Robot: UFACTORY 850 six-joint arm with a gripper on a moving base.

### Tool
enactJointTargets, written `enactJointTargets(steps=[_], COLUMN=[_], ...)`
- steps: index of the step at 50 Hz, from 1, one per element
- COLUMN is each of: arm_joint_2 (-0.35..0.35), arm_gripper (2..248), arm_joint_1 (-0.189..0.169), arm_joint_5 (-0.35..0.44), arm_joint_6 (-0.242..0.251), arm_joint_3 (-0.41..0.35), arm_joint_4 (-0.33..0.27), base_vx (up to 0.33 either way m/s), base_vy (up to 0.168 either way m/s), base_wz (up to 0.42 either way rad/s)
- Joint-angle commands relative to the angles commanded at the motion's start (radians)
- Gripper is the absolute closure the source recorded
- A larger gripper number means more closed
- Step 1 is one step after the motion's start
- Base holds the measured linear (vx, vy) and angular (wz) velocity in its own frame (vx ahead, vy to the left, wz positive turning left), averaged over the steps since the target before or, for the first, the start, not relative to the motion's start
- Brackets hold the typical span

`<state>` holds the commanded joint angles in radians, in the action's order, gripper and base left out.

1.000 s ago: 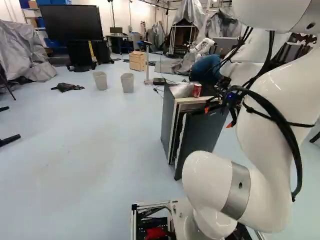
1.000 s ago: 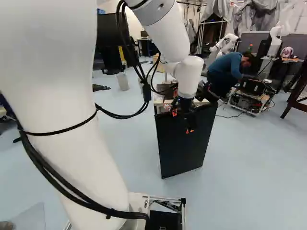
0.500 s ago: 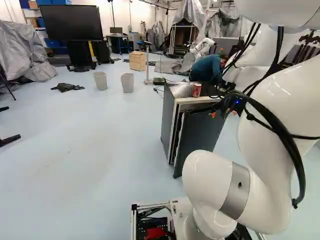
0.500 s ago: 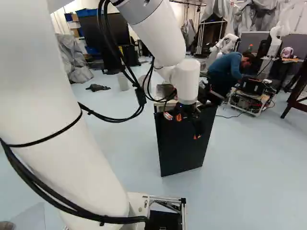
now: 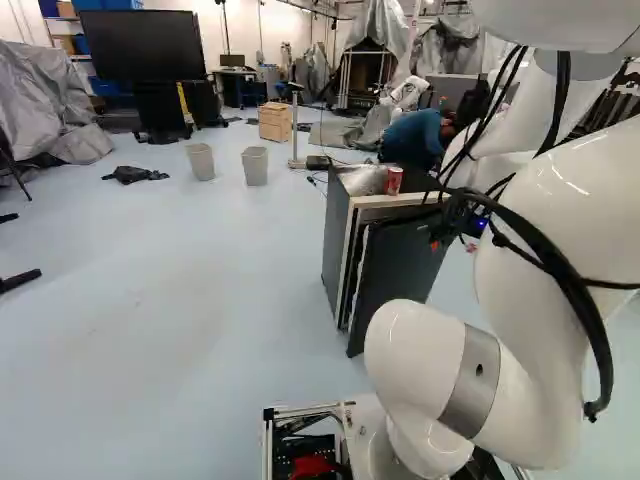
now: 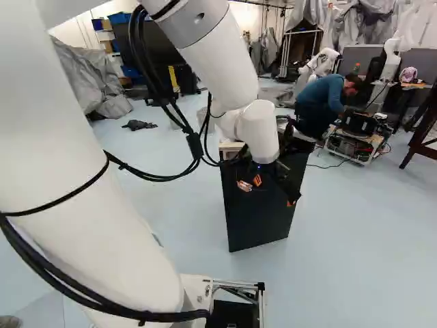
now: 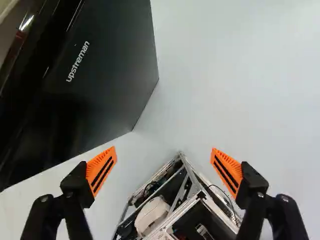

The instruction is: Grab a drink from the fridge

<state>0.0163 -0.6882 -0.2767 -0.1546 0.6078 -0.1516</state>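
Observation:
The dark fridge [image 5: 337,235] stands ahead of the arm, its door [image 5: 398,270] slightly ajar, with a pale strip along the gap in the left base view. A red can [image 5: 393,181] stands on its top. In the right base view my gripper [image 6: 274,192] is in front of the door [image 6: 256,222], near its upper part. The wrist view shows the gripper [image 7: 164,155] open, its orange pads wide apart and nothing held between them. Beside one finger lies the glossy door front [image 7: 110,85]. The fridge's inside is hidden.
Under the gripper in the wrist view is my base's metal frame [image 7: 192,197]. A person [image 6: 324,102] crouches behind the fridge beside a wheeled cart [image 6: 358,140]. Another robot [image 6: 319,63] stands farther back. Two bins [image 5: 255,166] and a wooden drawer box [image 5: 274,121] are farther off.
In the right base view the wrist and gripper have moved slightly down across the door front. The door's lower edge has shifted slightly toward the fridge. The base has stayed put.

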Motion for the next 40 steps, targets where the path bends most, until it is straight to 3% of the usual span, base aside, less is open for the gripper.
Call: enactJointTargets(steps=[28,40], arm_joint_2=[-0.008,-0.031], arm_gripper=[3,3], arm_joint_1=[0.076,0.085], arm_joint_5=[0.202,0.294], arm_joint_6=[0.000,0.000], arm_joint_3=[-0.086,-0.101], arm_joint_4=[-0.278,-0.391], base_vx=[0.000,0.000], base_vy=[0.000,0.000], base_wz=[0.000,0.000])
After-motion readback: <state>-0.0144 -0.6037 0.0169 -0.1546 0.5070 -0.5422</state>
